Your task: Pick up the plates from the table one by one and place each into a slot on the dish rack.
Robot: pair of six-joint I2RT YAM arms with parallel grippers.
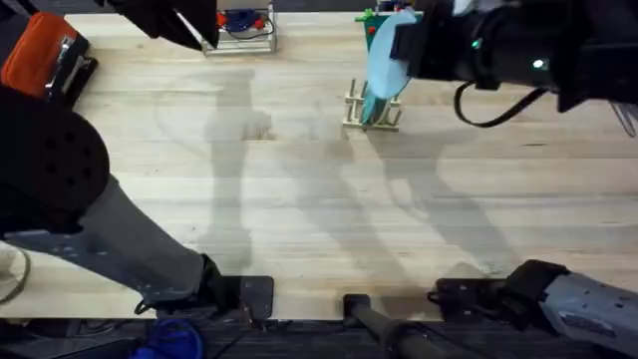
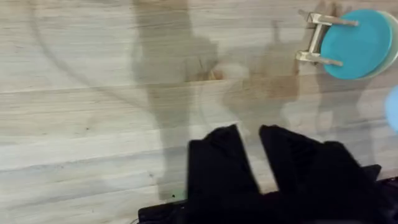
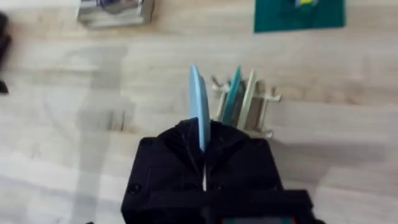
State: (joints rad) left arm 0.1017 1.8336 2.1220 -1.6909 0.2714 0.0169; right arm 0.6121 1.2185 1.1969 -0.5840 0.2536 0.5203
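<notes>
Right tool (image 3: pixel 202 155) pinching pale blue plate (image 3: pixel 198 106) on edge, upper centre of overhead, above dish rack (image 1: pixel 371 112). Plate thin, rigid, light, likely slick; rim pinch suits. Left tool (image 2: pixel 250 140) spread, empty over bench (image 2: pixel 93 124).

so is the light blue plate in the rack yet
Not yet. The light blue plate stands on edge in the right gripper, beside the dish rack, outside its slots.

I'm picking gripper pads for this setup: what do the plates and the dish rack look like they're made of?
The pale blue plate in the right gripper looks like smooth matte plastic or glazed ceramic: thin, evenly coloured, no grain; which one is unclear. The teal plate in the rack looks the same. The dish rack seems to be unfinished light wood, with pale round dowels.
</notes>
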